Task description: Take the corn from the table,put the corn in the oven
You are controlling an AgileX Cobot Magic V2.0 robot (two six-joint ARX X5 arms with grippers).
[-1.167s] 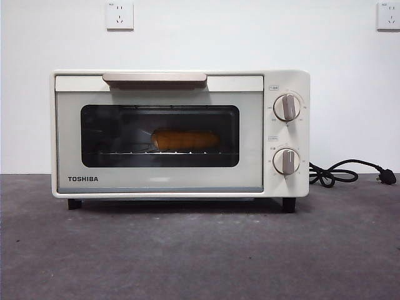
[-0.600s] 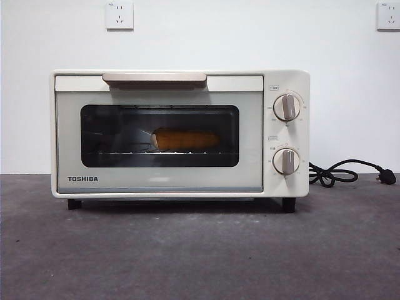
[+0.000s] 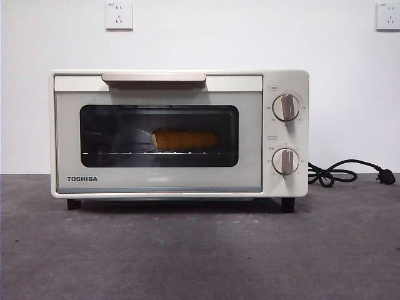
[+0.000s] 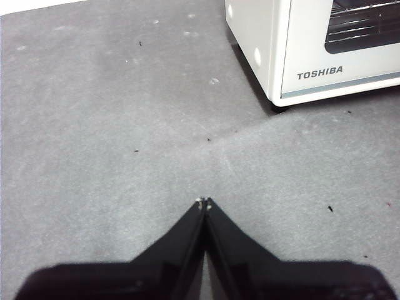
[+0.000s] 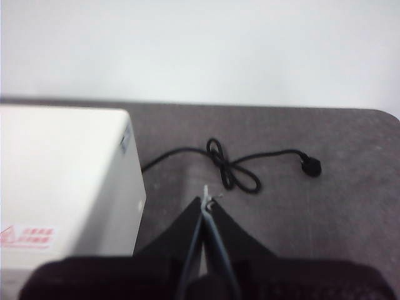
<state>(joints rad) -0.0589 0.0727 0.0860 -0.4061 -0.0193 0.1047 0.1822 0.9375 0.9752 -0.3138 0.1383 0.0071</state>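
Note:
The cream-white TOSHIBA oven (image 3: pixel 159 181) stands on the dark grey table (image 3: pixel 200 250) with its door closed. Behind the dark glass window, the yellow-orange corn (image 3: pixel 185 139) lies on the wire rack. My left gripper (image 4: pixel 204 202) is shut on nothing, above bare table off the oven's front left corner (image 4: pixel 284 69). My right gripper (image 5: pixel 206 199) is also shut and empty, hovering beside the oven's right side (image 5: pixel 62 181). Neither gripper shows in the front view.
The oven's black power cord (image 3: pixel 340 173) lies coiled on the table to its right, with the plug (image 5: pixel 310 166) at the end. Two wall sockets (image 3: pixel 119 15) sit on the white wall behind. Two round knobs (image 3: pixel 285 107) are on the oven's right panel.

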